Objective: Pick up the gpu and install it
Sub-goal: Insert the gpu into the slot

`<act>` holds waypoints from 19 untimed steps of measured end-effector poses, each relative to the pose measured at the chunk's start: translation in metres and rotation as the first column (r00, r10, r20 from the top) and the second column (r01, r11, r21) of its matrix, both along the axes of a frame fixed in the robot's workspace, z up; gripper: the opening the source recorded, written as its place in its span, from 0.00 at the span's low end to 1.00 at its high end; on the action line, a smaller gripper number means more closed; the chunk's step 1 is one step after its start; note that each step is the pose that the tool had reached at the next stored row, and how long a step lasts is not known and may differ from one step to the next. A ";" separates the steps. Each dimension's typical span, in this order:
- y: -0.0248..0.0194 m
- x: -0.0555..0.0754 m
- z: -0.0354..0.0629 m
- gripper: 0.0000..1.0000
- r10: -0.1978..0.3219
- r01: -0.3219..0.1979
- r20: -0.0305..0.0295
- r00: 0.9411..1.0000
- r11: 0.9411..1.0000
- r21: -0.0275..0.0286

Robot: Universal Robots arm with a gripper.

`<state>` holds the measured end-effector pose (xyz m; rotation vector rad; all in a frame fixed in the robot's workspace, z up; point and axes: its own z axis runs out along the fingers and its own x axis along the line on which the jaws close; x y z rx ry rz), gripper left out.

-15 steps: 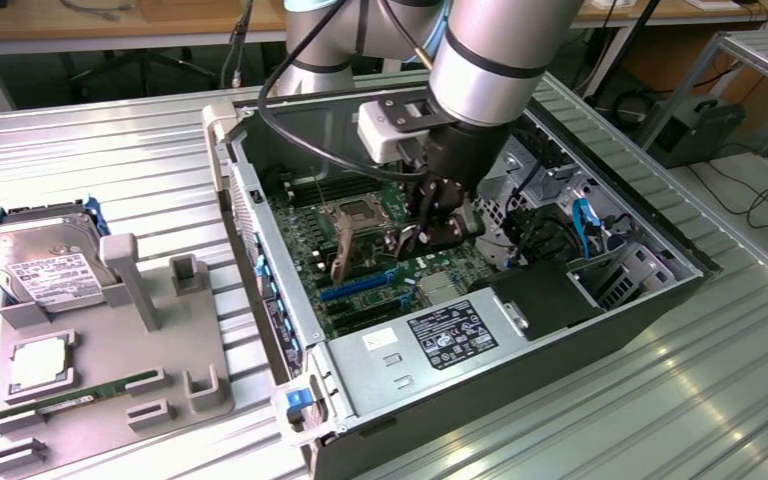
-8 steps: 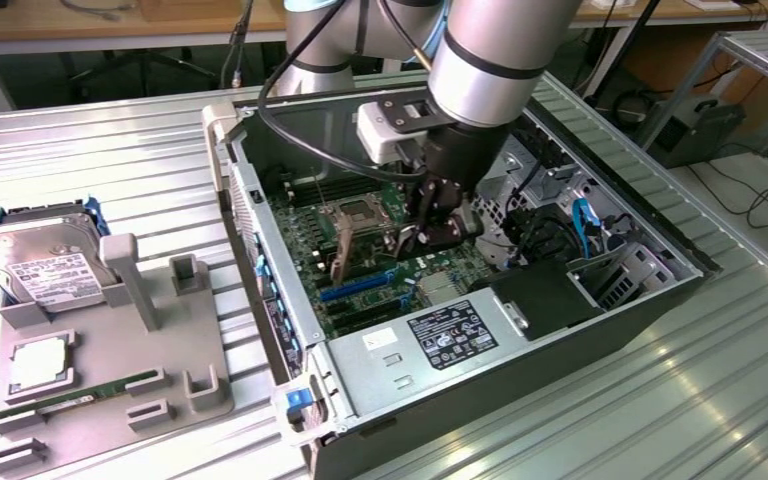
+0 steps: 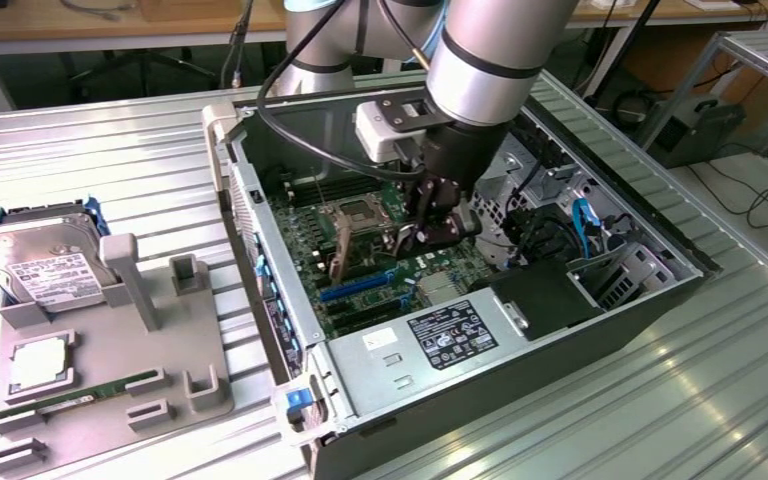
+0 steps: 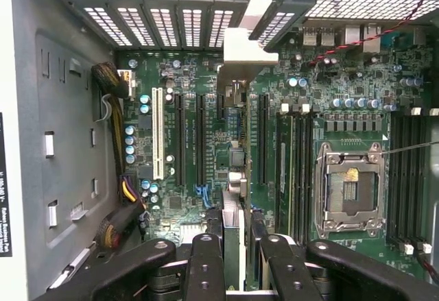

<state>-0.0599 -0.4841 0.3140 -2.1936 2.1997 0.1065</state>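
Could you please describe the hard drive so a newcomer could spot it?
On the exterior view's left of the open computer case lies a grey holder. At its far end sits the hard drive, alone in being silver with a blue frame.

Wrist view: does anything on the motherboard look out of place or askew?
The CPU socket looks open and empty, its wire lever swung loose. Otherwise nothing stands out: the gpu, held edge-on in the gripper, runs in line with the expansion slots, not visibly tilted.
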 end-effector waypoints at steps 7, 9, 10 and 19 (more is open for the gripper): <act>0.0011 0.000 -0.0015 0.26 0.000 0.000 0.000 1.000 1.000 0.000; 0.0012 0.000 -0.0019 0.26 0.000 0.000 0.000 1.000 1.000 0.000; 0.0013 0.000 -0.0022 0.26 0.000 0.000 0.000 1.000 1.000 0.000; 0.0024 0.000 -0.0074 0.26 0.000 0.000 0.000 1.000 1.000 0.000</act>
